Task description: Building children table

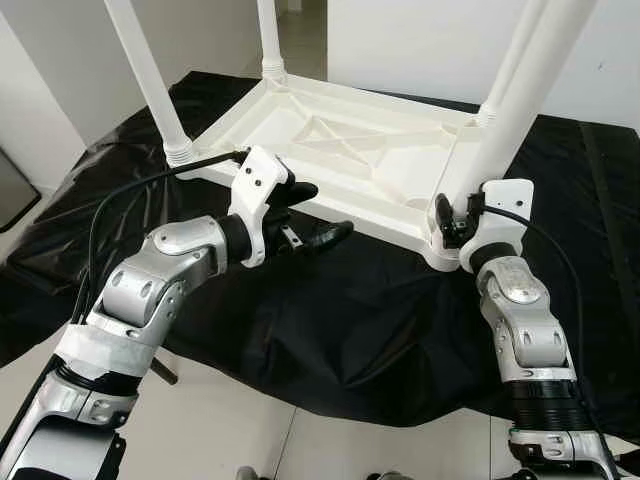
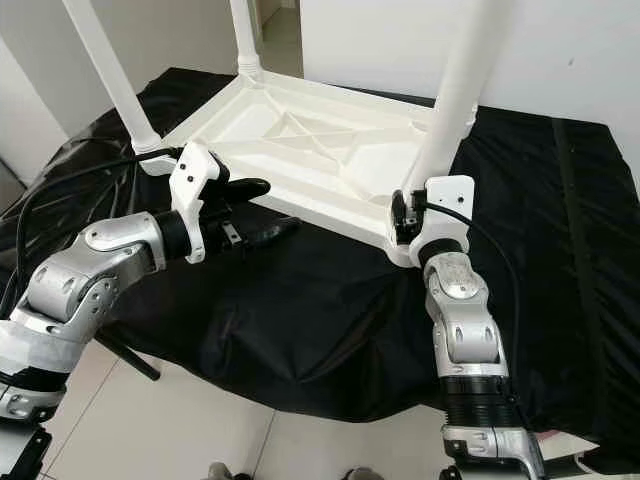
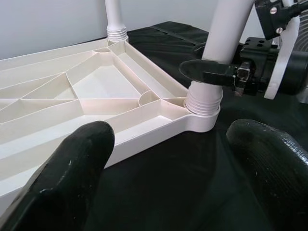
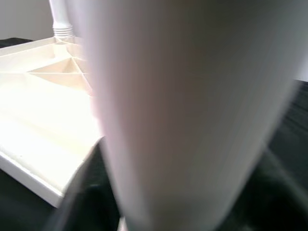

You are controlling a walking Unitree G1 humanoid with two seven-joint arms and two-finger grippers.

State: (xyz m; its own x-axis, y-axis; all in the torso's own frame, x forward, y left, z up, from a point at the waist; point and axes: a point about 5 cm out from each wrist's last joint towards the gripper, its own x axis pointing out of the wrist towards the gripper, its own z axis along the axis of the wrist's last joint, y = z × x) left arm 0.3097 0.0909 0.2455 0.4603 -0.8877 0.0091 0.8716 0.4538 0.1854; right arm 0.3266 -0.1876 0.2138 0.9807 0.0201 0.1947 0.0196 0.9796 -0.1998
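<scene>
A white plastic children's table top (image 1: 340, 150) lies upside down on a black cloth (image 1: 330, 320) spread over a work table on a pale tiled floor (image 1: 230, 430). Its ribbed underside faces up, and four white legs stand upward from the corner sockets. The near right leg (image 1: 520, 100) rises from the corner closest to the right arm. The right gripper (image 1: 452, 215) is at the base of this leg, just above the ribbed collar where it enters the socket; its black fingers (image 3: 211, 72) appear closed around the leg. The left gripper (image 1: 305, 215) hovers well above the cloth beside the table's near long edge, fingers spread apart and holding nothing, touching neither table nor leg.

The step in hand looks like seating or tightening the near right leg. To do it well, the right gripper should probably keep the leg upright and in line with its socket while turning or pressing. The free left gripper could steady the table's near edge so the top does not slide on the slippery cloth.
</scene>
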